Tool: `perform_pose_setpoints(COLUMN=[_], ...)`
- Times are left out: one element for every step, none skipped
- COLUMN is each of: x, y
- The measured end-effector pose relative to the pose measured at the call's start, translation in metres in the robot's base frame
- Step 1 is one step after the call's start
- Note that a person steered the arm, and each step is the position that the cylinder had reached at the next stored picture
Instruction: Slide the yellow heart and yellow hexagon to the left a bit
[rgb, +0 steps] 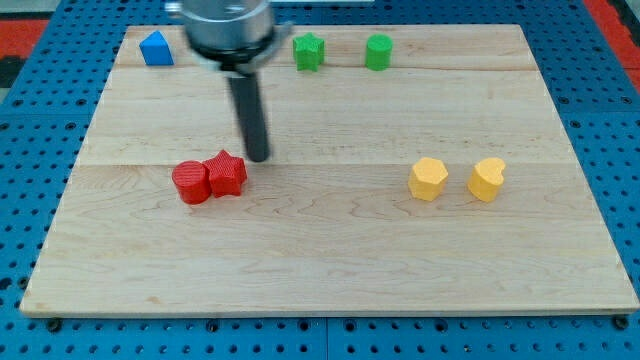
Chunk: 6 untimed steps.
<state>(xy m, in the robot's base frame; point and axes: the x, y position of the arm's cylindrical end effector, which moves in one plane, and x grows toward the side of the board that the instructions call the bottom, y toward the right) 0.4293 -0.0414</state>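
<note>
The yellow hexagon and the yellow heart sit side by side, a small gap apart, on the wooden board at the view's right. My tip is at the view's left of centre, far to the left of both yellow blocks. It stands just to the upper right of the red star, close to it or touching it.
A red cylinder touches the red star's left side. A blue block is at the top left. A green star and a green cylinder sit along the top edge.
</note>
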Motion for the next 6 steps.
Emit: perform_pose_setpoints(x=[-0.001,-0.024,0.011,0.047,0.061,0.043], y=[0.113,0.224,0.316,0.358,0.294,0.223])
